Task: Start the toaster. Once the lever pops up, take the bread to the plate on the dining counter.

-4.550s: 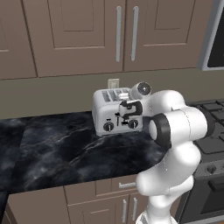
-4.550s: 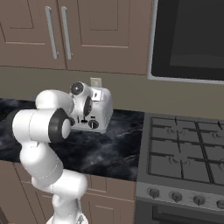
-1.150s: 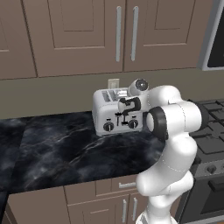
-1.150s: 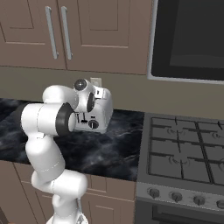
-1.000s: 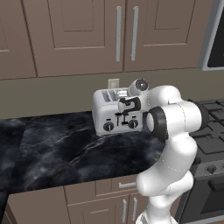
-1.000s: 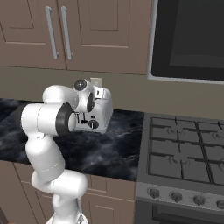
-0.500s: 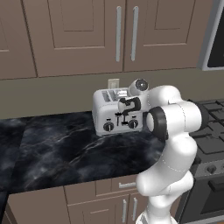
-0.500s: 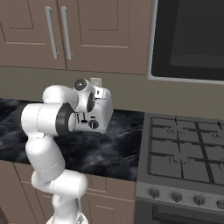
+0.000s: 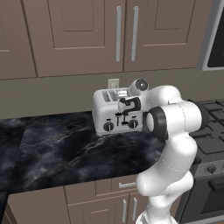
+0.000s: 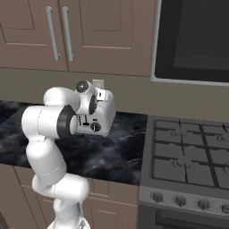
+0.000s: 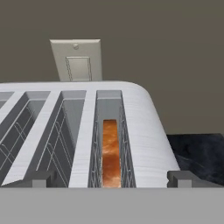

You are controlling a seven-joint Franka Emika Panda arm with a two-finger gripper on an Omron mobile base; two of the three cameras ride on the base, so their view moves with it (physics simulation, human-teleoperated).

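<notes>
1. The toaster (image 9: 114, 111) stands on the black marbled counter (image 9: 65, 153), against the back wall, just under a pale wall outlet (image 9: 113, 83).
2. The gripper (image 9: 124, 114) hangs over the toaster's top, above the slots. Its jaws stand wide apart with nothing between them; in the hand view the left fingertip shows over the slots, the right one by the toaster's right edge.
3. The bread (image 11: 111, 153) sits low in the rightmost slot as the hand view shows it, its brown-orange crust below the slot's rim. The other three slots show bare wire guides.
4. The arm's wrist covers only the upper right part of the toaster's front in the left base view, so I can tell how the levers stand: the left one up, the right one down.
5. Brown cabinets (image 9: 87, 35) with long metal handles hang above.
6. A gas stove (image 10: 188, 156) adjoins the counter on the right, with a dark microwave (image 10: 192, 38) over it.
</notes>
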